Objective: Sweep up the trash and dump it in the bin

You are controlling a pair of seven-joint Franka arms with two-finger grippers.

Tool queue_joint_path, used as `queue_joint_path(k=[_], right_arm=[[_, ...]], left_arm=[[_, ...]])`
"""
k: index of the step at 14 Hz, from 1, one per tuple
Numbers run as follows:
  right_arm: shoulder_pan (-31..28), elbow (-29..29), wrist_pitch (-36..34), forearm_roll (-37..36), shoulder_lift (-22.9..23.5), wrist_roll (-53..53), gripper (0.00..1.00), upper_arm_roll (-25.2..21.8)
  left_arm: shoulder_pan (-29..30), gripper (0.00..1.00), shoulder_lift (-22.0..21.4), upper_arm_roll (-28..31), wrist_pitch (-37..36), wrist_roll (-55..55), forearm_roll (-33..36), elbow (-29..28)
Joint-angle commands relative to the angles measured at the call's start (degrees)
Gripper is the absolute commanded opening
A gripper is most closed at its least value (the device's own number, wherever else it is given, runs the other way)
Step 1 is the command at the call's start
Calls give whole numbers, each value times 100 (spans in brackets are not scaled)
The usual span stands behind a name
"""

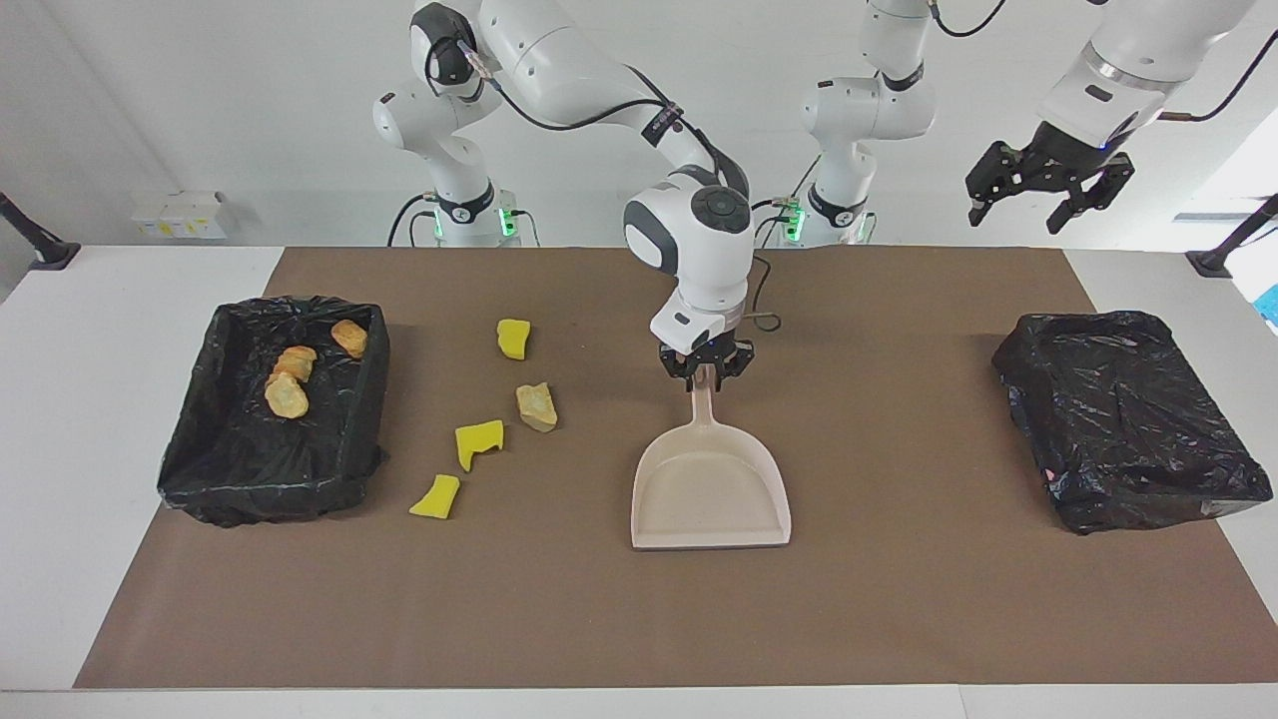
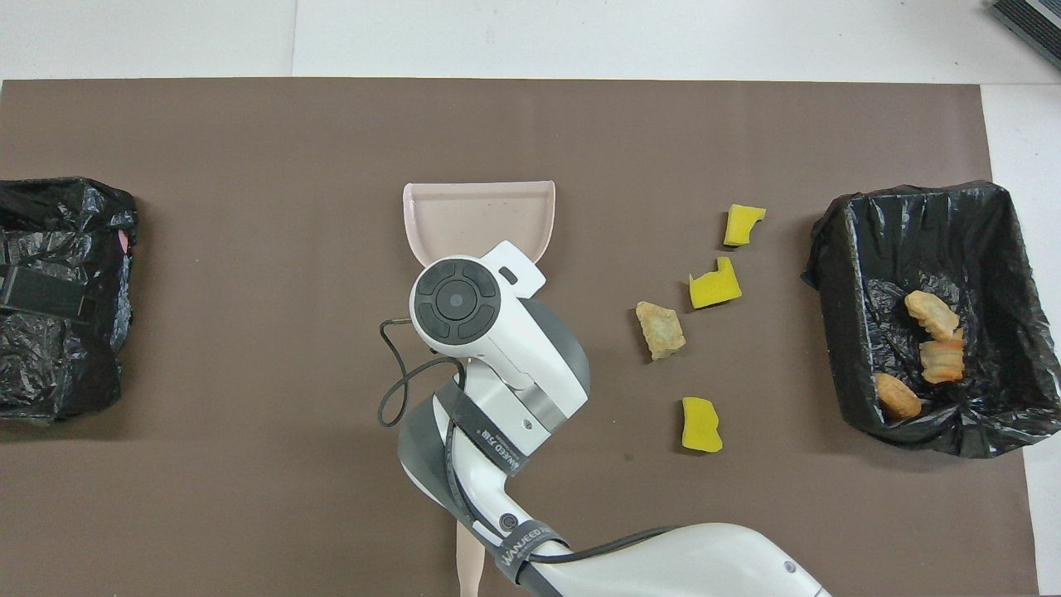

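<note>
Right claw [image 1: 707, 371] is down at the middle of the brown mat [image 1: 899, 599], fingers set around the top end of the dustpan [image 1: 711, 494] handle. The fingers flank the handle closely; whether they grip it or have just let go, I cannot tell from the facing view. In the overhead view the arm's wrist covers the handle completely.

Dustpan lies flat on the mat, handle toward the robots, open mouth away from them. Pan is empty.

Left claw [image 1: 1028, 205] hangs high in the air at the left arm's end of the tabletop [image 1: 60, 449], above the table edge close to the closed black bag [image 1: 1128, 419]. Its fingers are spread wide and hold nothing. This arm waits.

Trash, seven pieces:
- Three tan-orange lumps [image 1: 290, 384] lie inside the open bin [image 1: 200, 469], lined with black plastic, at the right arm's end of the mat.
- Four pieces lie loose on the mat between the bin and the dustpan, none touching the pan:
 - yellow chunk [image 1: 513, 338], nearest to the robots;
 - tan lump [image 1: 537, 406], beside the next piece;
 - notched yellow piece [image 1: 479, 442];
 - yellow piece [image 1: 435, 496], farthest from the robots, near the bin's corner.

Brush: only the end of its pale handle [image 2: 469, 572] shows in the overhead view, under the right arm at the robots' edge of the mat; hidden by the arm in the facing view.
</note>
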Motion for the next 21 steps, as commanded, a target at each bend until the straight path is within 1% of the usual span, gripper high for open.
queue_joint_path(k=[1, 2, 3, 6, 9, 11, 12, 13, 15, 17, 18, 19, 20, 21], right_arm=[[57, -210, -86, -101, -355, 235, 100, -19], [57, -359, -86, -5, -540, 366, 100, -11], [57, -639, -86, 4, -759, 533, 100, -11], [197, -1623, -78, 31, -1515, 744, 100, -2], [530, -2494, -25, 294, -2113, 1324, 100, 25], [785, -2995, 10, 294, -2447, 1456, 100, 25], [943, -3224, 45, 303, -2605, 1570, 100, 25], [1049, -3435, 115, 312, -2737, 1632, 100, 25], [1347, -3831, 308, 521, -3010, 1790, 100, 25], [1655, -4051, 440, 786, -3125, 1992, 100, 25], [1805, -4113, 476, 830, -3125, 2124, 100, 25], [1893, -4166, 476, 891, -3134, 2212, 100, 33], [2068, -4219, 502, 953, -3134, 2291, 100, 33], [2235, -4332, 685, 988, -3125, 2466, 100, 25]], left_arm=[[70, 100, -180, -54, 160, 76, 50, -237], [61, 100, -189, -54, 178, 76, 50, -280], [35, 100, -198, -54, 178, 85, 50, -298], [0, 100, -268, -54, 221, 77, 42, -438], [-114, 100, -225, -125, 695, -20, 33, -596], [-377, 100, -181, -133, 959, -282, 33, -728], [-622, 100, -172, -125, 1125, -528, 33, -842], [-859, 100, -163, -125, 1336, -713, 33, -1043], [-1412, 100, -137, -125, 2072, -1274, 33, -1631], [-1853, 100, -66, -125, 2715, -1898, 33, -2124], [-2020, 100, -5, -125, 2892, -2154, 42, -2274], [-2222, 100, 222, -125, 3015, -2391, 50, -2337], [-2459, 100, 485, -125, 3156, -2654, 103, -2363], [-2661, 100, 844, -116, 3427, -2979, 112, -2364]])
